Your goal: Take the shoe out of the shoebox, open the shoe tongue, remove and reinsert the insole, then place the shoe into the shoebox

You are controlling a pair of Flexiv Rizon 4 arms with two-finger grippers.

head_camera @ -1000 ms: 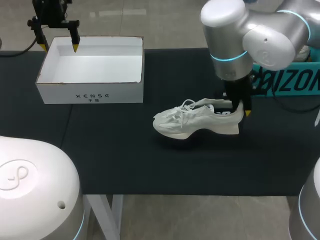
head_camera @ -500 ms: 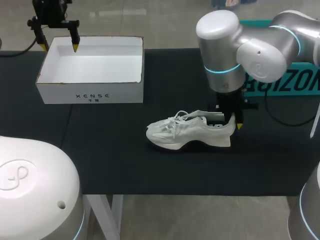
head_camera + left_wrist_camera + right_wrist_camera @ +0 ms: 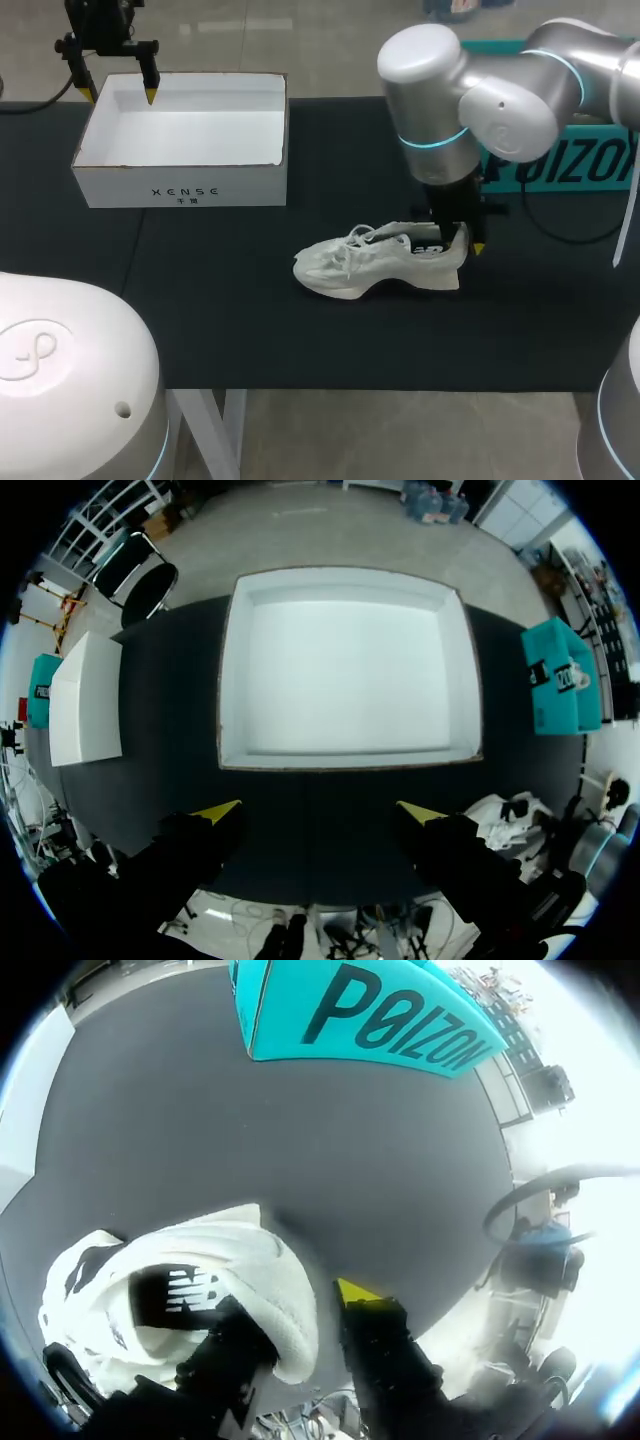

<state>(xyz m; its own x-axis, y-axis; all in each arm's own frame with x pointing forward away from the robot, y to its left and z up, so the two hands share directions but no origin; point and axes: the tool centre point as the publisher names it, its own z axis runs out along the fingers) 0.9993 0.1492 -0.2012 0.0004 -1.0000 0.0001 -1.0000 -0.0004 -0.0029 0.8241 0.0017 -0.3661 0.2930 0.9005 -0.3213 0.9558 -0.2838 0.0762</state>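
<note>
A white sneaker (image 3: 375, 265) rests on its sole on the black table, toe pointing left, right of the middle. My right gripper (image 3: 462, 243) stands at its heel. In the right wrist view one finger is inside the sneaker (image 3: 270, 1260) and the yellow-tipped finger (image 3: 355, 1290) is outside. The heel wall lies between them, and a thin dark gap shows beside the outer finger, so my right gripper (image 3: 300, 1305) is open. The white shoebox (image 3: 185, 185) sits empty at the back left. My left gripper (image 3: 118, 95) hangs open over its far left corner. In the left wrist view the left gripper (image 3: 320, 810) is above the shoebox (image 3: 350, 760).
A teal box (image 3: 560, 160) lies at the back right of the table, just behind my right arm, and shows ahead of the right gripper as the teal box (image 3: 370, 1010). A black cable (image 3: 560, 235) loops on the table to the right of the sneaker.
My right arm has carried the sneaker a little to the left and the sneaker now sits flat on the table. The right fingers have spread apart. The left arm has not moved.
</note>
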